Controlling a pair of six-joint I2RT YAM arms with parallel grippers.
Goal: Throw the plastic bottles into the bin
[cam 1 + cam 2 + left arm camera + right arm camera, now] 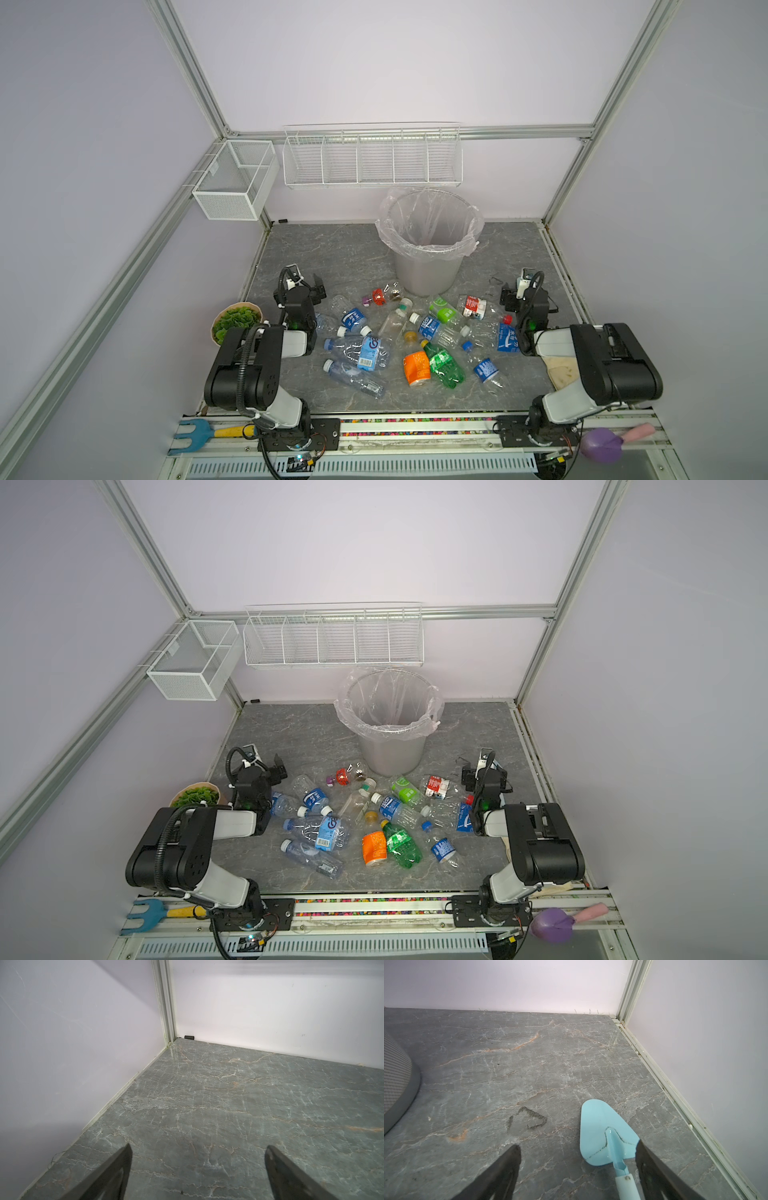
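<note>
Several plastic bottles lie in a loose pile mid-table in both top views, among them an orange one (416,368), a green one (445,365) and a clear blue-labelled one (361,351) (328,833). The grey bin (426,270) (390,752), lined with a clear bag, stands upright behind the pile; its base shows in the right wrist view (396,1076). My left gripper (309,286) (198,1147) hangs open over bare table left of the pile. My right gripper (517,293) (578,1146) is open to the right of the pile, holding nothing.
A light blue trowel (604,1130) lies on the table under my right gripper. A potted green plant (235,322) sits at the left, a beige cloth (561,368) at the right. White wire baskets (372,160) hang on the back wall. Walls close in three sides.
</note>
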